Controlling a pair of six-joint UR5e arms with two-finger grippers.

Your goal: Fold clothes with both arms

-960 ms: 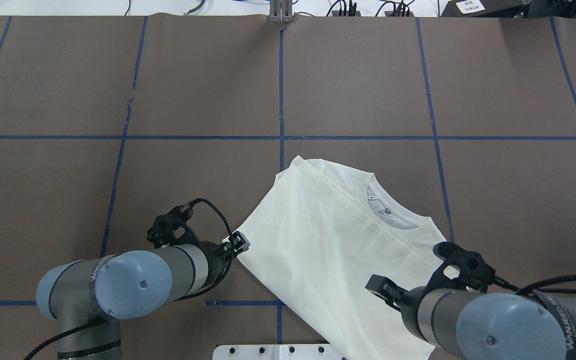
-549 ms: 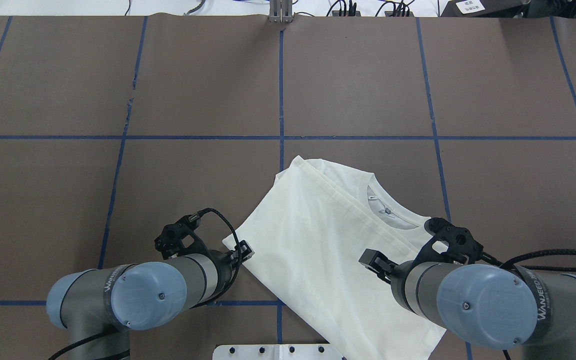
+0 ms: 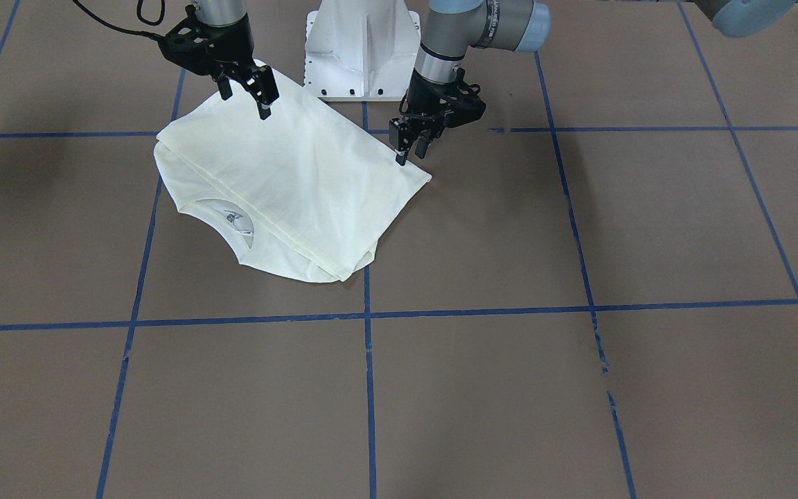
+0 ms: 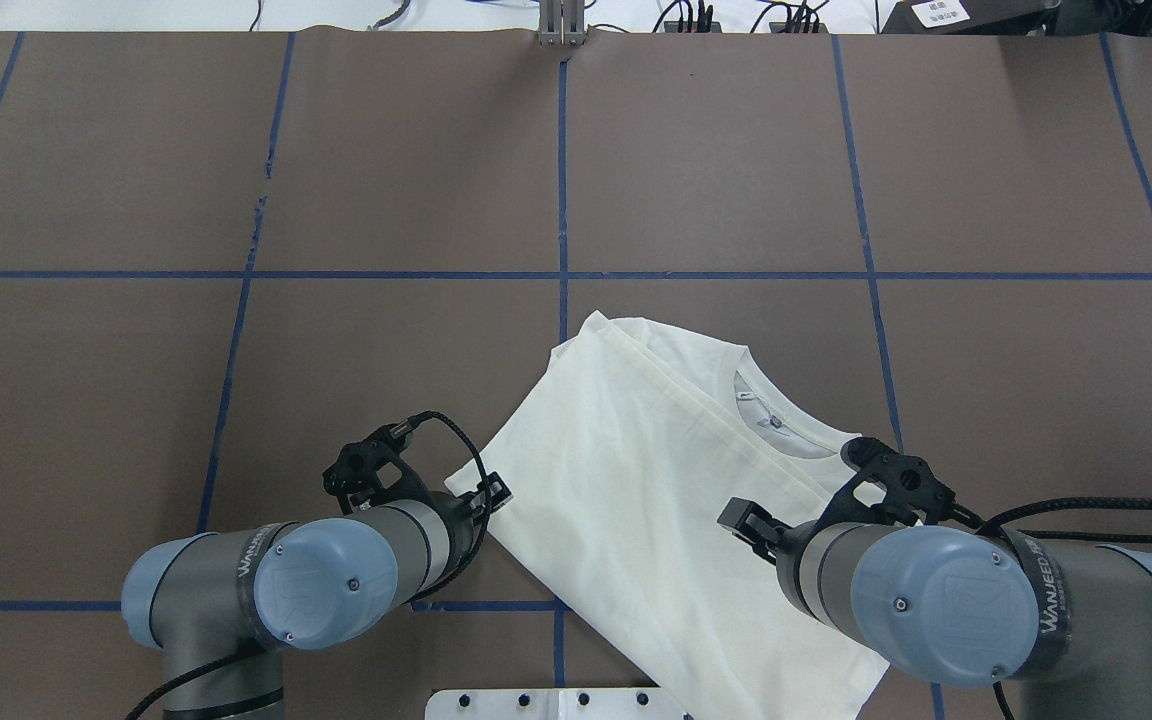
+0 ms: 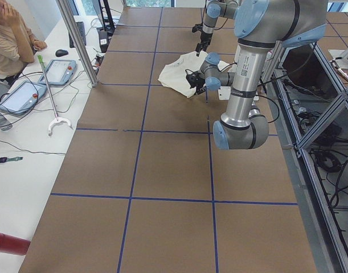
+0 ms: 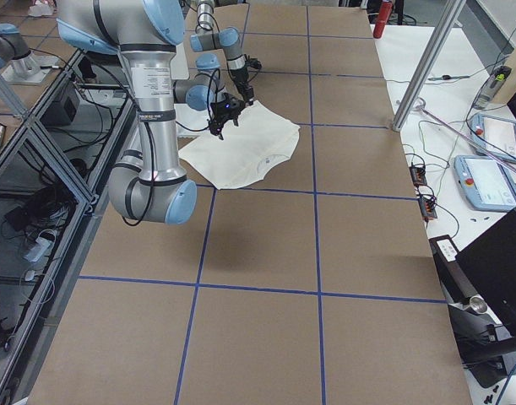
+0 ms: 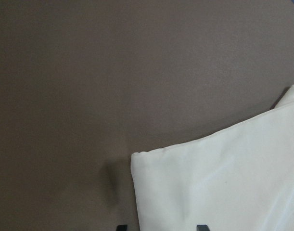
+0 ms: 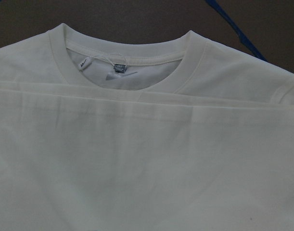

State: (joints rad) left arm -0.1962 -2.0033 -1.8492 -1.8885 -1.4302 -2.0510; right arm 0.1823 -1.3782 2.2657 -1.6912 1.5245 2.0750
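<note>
Facing the robot, the folded cream T-shirt (image 3: 288,180) lies on the brown table (image 3: 579,277) before the base (image 3: 361,48); the right gripper (image 3: 245,100) hovers, fingers spread, above its robot-side edge. Overhead, the left gripper (image 4: 496,492) sits at a corner. Left wrist: parted fingertips (image 7: 199,227) straddle that corner. Right wrist: the ribbed neck (image 8: 127,57) shows.

From my station, the folded cream cotton long-sleeved T-shirt (image 4: 636,500) lies on the brown paper-covered table (image 4: 386,180), just in front of the white metal pedestal base (image 3: 361,52) and mostly right of the blue centre tape line (image 4: 563,180). Its ribbed round neck (image 4: 774,420) points away from the robot, rightward. The black two-finger left gripper (image 3: 409,151) sits at the shirt's near-left corner. The black two-finger right gripper (image 3: 246,99) hangs over its right part, near the neck.
</note>
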